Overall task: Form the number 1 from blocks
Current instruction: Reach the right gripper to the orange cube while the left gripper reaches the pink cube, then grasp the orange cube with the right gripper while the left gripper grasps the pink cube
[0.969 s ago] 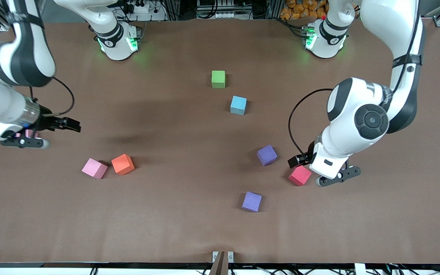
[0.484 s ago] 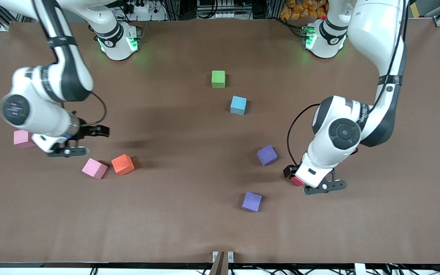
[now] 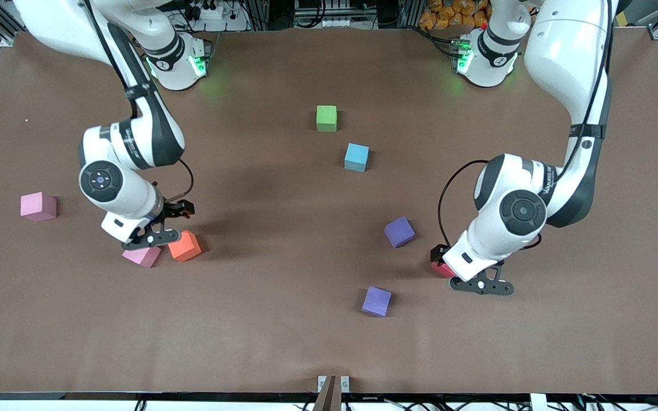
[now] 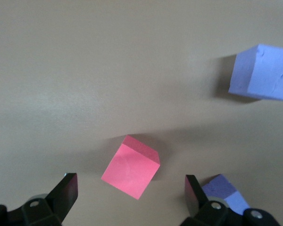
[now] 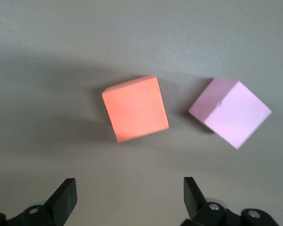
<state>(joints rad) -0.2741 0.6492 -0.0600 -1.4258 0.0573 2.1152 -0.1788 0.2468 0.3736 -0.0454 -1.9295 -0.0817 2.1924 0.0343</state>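
- Your left pincer [image 4: 127,197] hangs high over the red block [image 3: 439,268], jaws wide apart, holding nothing; the block sits tilted on the brown desk [image 3: 283,342].
- Two purple blocks sit close by: one [image 3: 399,231] farther from the front cam, one [image 3: 376,301] nearer to it.
- Your right pincer [image 5: 127,197] is over the orange block [image 3: 185,246], jaws wide, empty.
- A pink cube [image 3: 142,256] lies just beside the orange one, nearly touching; a 2nd pink cube [image 3: 38,206] sits well apart toward the right arm's end.
- Green block [image 3: 326,118] and light blue block [image 3: 356,157] rest mid-desk, near the bases.
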